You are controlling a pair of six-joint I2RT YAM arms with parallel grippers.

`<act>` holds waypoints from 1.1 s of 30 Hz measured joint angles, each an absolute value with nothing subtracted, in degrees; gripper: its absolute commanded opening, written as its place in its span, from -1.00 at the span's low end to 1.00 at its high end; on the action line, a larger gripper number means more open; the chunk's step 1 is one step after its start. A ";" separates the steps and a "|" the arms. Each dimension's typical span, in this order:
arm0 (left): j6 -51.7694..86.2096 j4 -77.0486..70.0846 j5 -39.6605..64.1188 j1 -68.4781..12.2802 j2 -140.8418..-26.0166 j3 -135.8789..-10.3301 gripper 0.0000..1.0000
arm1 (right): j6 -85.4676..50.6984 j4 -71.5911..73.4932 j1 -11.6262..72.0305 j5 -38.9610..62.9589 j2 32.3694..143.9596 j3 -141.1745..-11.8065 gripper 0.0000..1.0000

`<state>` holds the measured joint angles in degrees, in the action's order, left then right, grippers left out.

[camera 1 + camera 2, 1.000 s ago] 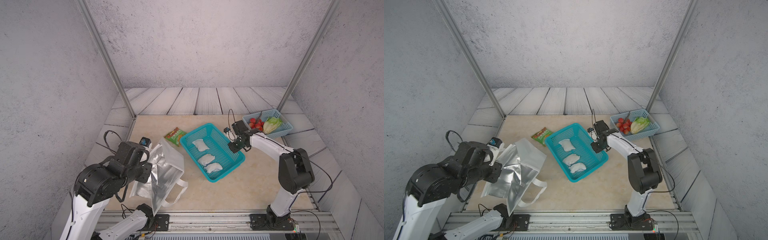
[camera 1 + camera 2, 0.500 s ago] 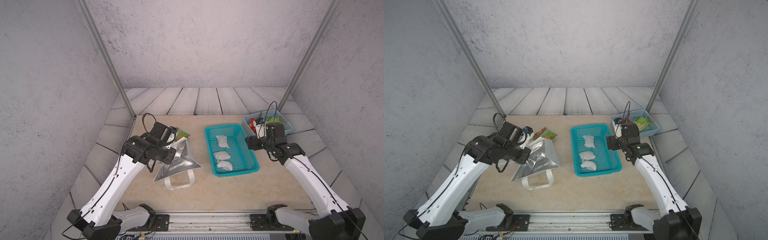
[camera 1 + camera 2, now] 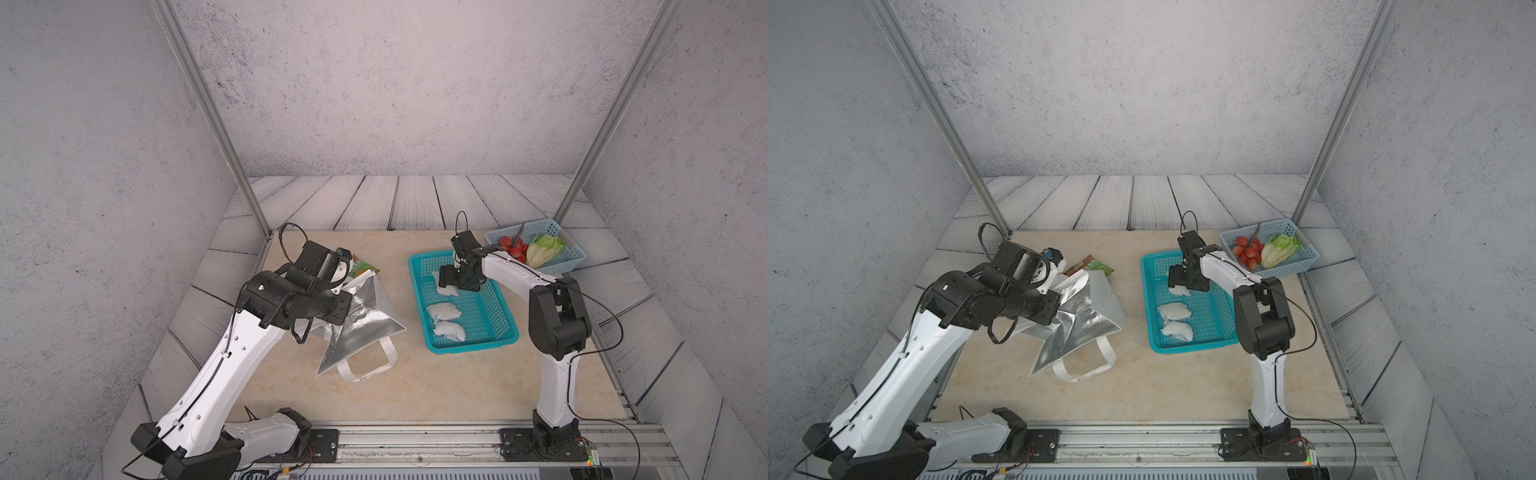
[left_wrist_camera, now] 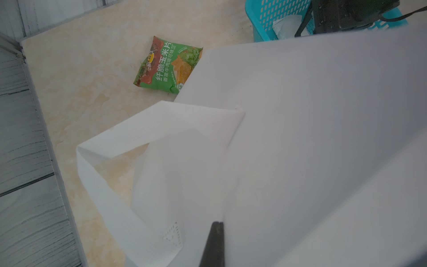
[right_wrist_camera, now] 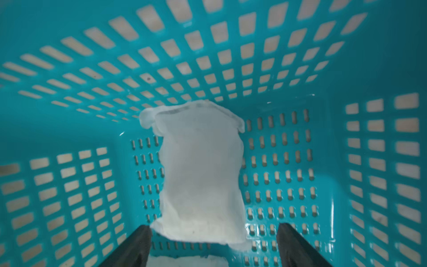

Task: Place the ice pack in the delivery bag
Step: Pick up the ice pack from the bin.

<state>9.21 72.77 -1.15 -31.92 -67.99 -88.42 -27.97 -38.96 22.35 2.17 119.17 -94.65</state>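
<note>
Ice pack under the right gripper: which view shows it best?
Right wrist: the ice pack fills the centre in the teal basket, one end inside the open right gripper. Both top views show only an edge under that gripper; left wrist, a corner.

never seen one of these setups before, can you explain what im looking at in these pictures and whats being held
These are two white robot arms fixed at the front edge of a table, each ending in a two-fingered gripper. Two pictures come from two cameras looking down on the whole scene. The other two come from small cameras on the arms' wrists.

On the table are a delivery bag with silver lining, a green snack packet next to it, a teal basket with three white ice packs, and a pale blue basket with tomatoes and lettuce.

The left gripper is shut on the bag's rim, holding it open. The right gripper is open inside the teal basket, a finger on either side of one ice pack, gripping nothing.
</note>
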 measured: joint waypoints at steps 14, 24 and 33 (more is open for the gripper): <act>11.42 73.69 -1.72 -31.92 -66.48 -88.42 -1.00 | -29.52 -36.40 22.87 -1.56 128.88 -104.25 0.12; 14.44 70.94 -0.64 -31.92 -67.13 -88.38 -1.00 | -27.55 -35.07 22.87 -0.75 118.24 -93.95 0.10; 14.90 69.32 -0.14 -31.92 -67.05 -85.86 -1.00 | -28.62 -34.89 23.70 0.12 119.66 -90.19 0.42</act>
